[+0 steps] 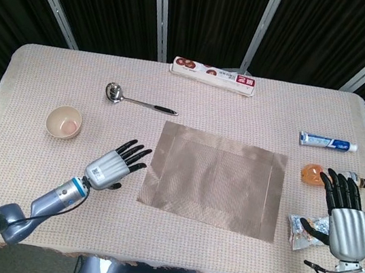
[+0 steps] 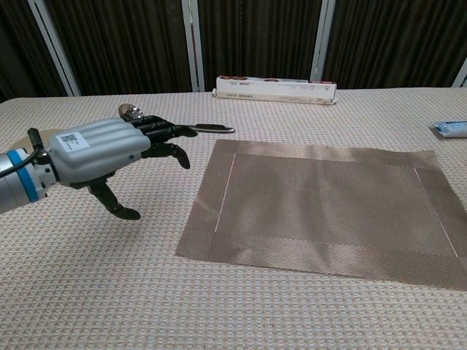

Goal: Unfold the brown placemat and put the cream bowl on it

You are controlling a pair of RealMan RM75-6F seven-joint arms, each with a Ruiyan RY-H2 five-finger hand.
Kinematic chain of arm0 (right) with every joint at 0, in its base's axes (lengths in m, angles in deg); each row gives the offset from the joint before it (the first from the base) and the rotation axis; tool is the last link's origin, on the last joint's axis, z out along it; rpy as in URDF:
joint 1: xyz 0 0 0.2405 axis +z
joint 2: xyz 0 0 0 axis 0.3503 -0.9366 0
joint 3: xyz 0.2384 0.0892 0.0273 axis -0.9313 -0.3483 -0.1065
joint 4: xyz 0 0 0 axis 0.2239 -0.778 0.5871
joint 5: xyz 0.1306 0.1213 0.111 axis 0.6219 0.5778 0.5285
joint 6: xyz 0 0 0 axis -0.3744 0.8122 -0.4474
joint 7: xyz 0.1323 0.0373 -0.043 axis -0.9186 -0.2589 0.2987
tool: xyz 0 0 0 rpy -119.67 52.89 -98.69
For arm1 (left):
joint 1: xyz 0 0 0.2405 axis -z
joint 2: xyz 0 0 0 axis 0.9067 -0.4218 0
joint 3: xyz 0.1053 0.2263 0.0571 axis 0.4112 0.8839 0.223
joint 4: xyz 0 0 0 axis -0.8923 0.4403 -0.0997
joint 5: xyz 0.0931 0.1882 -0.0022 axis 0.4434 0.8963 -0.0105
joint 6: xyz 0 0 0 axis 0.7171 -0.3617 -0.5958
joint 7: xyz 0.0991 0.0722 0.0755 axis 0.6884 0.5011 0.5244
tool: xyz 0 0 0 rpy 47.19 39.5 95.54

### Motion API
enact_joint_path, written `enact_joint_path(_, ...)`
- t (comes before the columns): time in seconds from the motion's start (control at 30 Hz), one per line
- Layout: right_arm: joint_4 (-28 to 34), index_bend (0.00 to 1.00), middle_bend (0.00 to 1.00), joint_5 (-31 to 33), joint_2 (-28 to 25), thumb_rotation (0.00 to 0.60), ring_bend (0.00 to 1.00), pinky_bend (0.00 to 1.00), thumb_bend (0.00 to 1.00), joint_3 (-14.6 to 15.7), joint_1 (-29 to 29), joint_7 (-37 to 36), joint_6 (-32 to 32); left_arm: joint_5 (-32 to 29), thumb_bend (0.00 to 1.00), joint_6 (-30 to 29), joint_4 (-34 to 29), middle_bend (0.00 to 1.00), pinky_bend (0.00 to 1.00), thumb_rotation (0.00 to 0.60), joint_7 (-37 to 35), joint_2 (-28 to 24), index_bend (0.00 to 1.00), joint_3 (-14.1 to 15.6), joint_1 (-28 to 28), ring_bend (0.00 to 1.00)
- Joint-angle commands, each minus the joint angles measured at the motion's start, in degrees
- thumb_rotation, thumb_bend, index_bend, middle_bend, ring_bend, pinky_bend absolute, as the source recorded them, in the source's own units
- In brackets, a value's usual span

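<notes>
The brown placemat (image 1: 212,179) (image 2: 325,205) lies flat and unfolded in the middle of the table. The cream bowl (image 1: 64,122) stands upright at the left, apart from the mat; in the chest view my left hand hides it. My left hand (image 1: 113,165) (image 2: 109,155) hovers open between the bowl and the mat's left edge, fingers spread toward the mat, holding nothing. My right hand (image 1: 344,219) is open at the table's right front edge, fingers pointing away from me, clear of the mat.
A metal ladle (image 1: 138,100) lies behind the mat. A long box (image 1: 213,75) sits at the far edge. A toothpaste tube (image 1: 327,142), an orange item (image 1: 313,174) and a snack packet (image 1: 304,231) lie at the right near my right hand.
</notes>
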Motion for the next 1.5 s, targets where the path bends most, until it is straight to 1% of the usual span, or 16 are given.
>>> enact_joint_path(0.03,-0.29,0.0,0.0,-0.8,1.04,0.6,0.0,0.0,0.0,-0.06,-0.66,1.13,0.85,0.57,0.0,0.34,4.9,0.0,0.0,0.6,-0.93,4.5,0.24,0.92,1.32,0.0)
enact_joint_path(0.27,-2.32,0.0,0.0,-1.44,1.74,0.6,0.0,0.0,0.0,-0.75,-0.74,1.49,0.44,-0.65,0.0,0.4,10.17,0.0,0.0,0.6,-2.75,8.92,0.24,1.83,1.61,0.0)
enact_joint_path(0.4,-2.8,0.0,0.0,-1.51,1.8,0.6,0.0,0.0,0.0,-0.97,-0.86,0.99,-0.04,-2.19,0.0,0.98,11.68,0.0,0.0,0.6,-4.3,11.16,0.24,1.49,1.93,0.0)
enact_joint_path(0.63,-3.43,0.0,0.0,-1.56,1.79,0.6,0.0,0.0,0.0,-1.46,-1.13,0.65,-0.3,-3.11,0.0,1.55,13.89,0.0,0.0,0.6,-4.39,13.88,0.24,1.26,3.03,0.0)
enact_joint_path(0.9,-2.4,0.0,0.0,-1.56,0.83,0.6,0.0,0.0,0.0,-1.15,-1.4,1.49,-1.85,-3.34,0.0,1.17,13.98,0.0,0.0,0.6,-3.97,15.35,0.24,0.66,4.73,0.0)
enact_joint_path(1.23,-1.81,0.0,0.0,-1.96,0.41,0.6,0.0,0.0,0.0,-1.36,-1.67,1.87,-2.28,-3.77,0.0,1.89,12.05,0.0,0.0,0.6,-1.8,14.6,0.25,0.66,6.05,0.0)
enact_joint_path(1.3,-1.81,0.0,0.0,-2.08,0.38,0.6,0.0,0.0,0.0,-1.45,-1.7,1.93,-2.31,-4.14,0.03,2.11,11.68,0.0,0.0,0.6,-1.51,14.56,0.25,0.58,6.17,0.0)
enact_joint_path(1.5,-1.65,0.0,0.0,-2.53,0.15,0.6,0.0,0.0,0.0,-1.66,-1.92,1.6,-2.02,-4.94,0.19,2.89,11.08,0.0,0.0,0.6,-0.98,15.06,0.27,0.7,6.48,0.0)
